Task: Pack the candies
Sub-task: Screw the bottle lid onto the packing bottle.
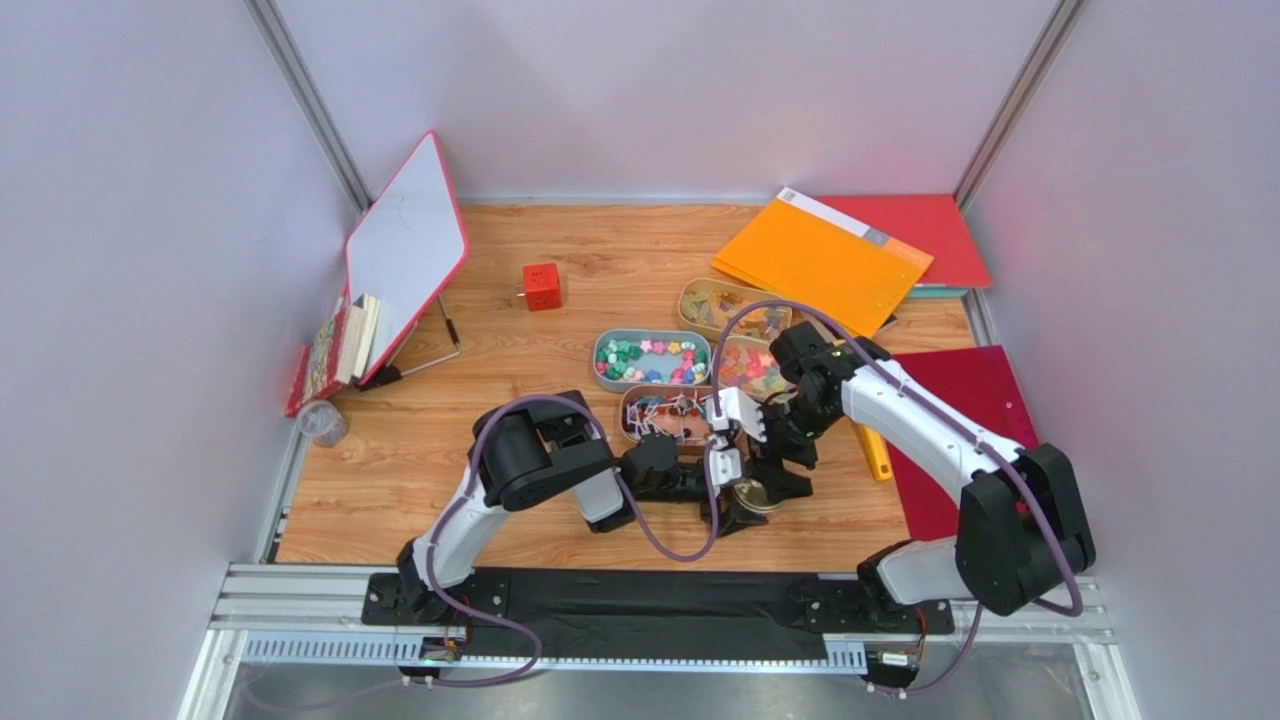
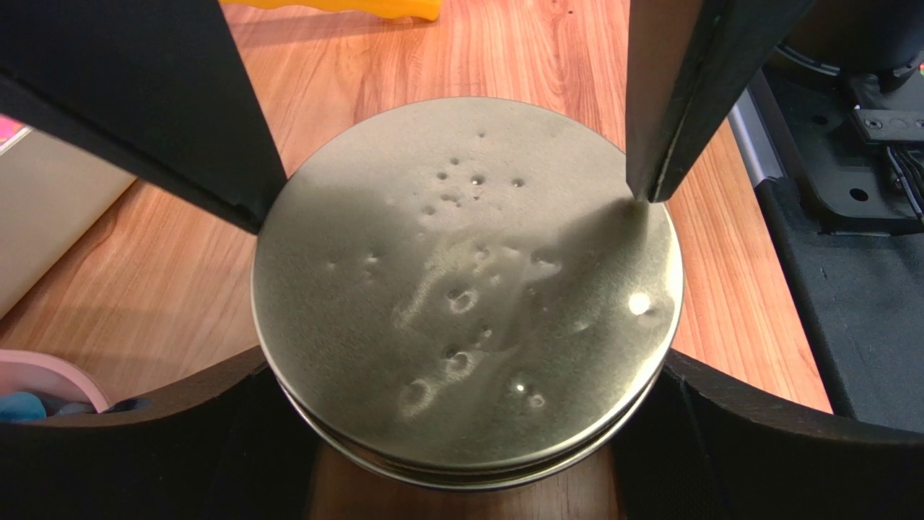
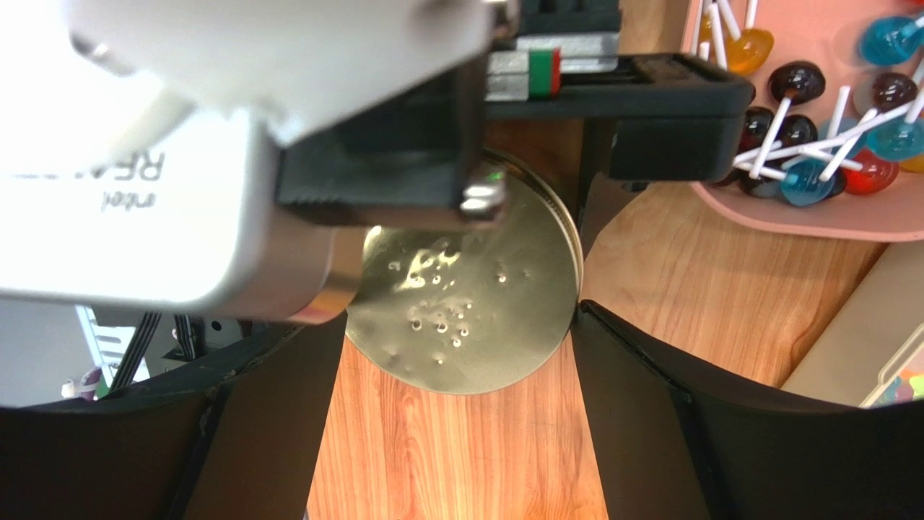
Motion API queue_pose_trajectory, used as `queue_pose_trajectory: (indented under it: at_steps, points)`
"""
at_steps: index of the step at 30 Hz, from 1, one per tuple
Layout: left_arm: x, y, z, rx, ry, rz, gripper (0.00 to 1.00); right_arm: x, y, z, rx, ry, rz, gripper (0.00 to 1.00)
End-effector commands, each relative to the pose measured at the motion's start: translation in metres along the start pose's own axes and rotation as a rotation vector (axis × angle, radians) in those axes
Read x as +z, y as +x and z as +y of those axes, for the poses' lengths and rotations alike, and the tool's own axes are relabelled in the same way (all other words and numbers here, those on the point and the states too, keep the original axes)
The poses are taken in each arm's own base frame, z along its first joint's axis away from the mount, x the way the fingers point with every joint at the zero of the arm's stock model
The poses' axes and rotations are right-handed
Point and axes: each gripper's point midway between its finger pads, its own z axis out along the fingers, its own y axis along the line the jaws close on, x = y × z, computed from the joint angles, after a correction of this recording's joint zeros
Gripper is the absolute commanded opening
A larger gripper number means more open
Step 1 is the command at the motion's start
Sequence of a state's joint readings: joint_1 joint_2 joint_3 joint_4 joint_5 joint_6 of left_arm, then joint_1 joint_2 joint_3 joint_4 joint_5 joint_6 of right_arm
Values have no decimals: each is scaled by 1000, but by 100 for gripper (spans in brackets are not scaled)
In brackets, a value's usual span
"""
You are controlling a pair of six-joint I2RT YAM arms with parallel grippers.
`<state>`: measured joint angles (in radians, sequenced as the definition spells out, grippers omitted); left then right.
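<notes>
The candies fill small trays at mid-table: mixed pink, green and blue pieces in a grey tray (image 1: 649,360), orange gummies (image 1: 745,368) beside it, and lollipops in a pink tray (image 1: 669,413), which also shows in the right wrist view (image 3: 824,211). A round gold lid (image 1: 756,500) sits on a jar in front of them. My left gripper (image 2: 466,439) is shut on the jar below the lid (image 2: 466,282), with its fingers (image 2: 141,444) on both sides. My right gripper (image 3: 456,433) is open and hovers over the same lid (image 3: 477,314). Its fingers (image 2: 662,98) reach down to the lid's far edge.
A red cube (image 1: 541,285) stands further back. A gold tray (image 1: 718,305), an orange folder (image 1: 819,258) and red folders (image 1: 924,233) lie at the back right, and a red mat (image 1: 969,405) lies at the right. A tilted whiteboard (image 1: 403,248) stands at the left.
</notes>
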<state>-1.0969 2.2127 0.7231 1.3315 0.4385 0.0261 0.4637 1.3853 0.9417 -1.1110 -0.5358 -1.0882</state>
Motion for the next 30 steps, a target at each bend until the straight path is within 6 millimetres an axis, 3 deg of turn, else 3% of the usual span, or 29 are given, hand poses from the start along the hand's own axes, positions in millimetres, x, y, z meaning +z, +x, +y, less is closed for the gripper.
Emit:
queue_pose_trajectory:
  at_steps: [1, 9, 17, 24, 30]
  points:
    - [-76, 152, -6, -230, -108, 536, 0, -2, 8, 21, 24, -24, 14, 80]
    - [-75, 154, -4, -232, -114, 544, 0, -8, 28, 46, 31, -36, 63, 80]
    - [-76, 159, -4, -229, -116, 561, 0, -15, 33, 59, 55, -17, 64, 79]
    - [-78, 163, -4, -222, -113, 579, 0, -52, 16, 35, 66, 156, 18, 79]
    - [-77, 165, -6, -230, -100, 582, 0, -51, -6, 10, 76, 126, -44, 79]
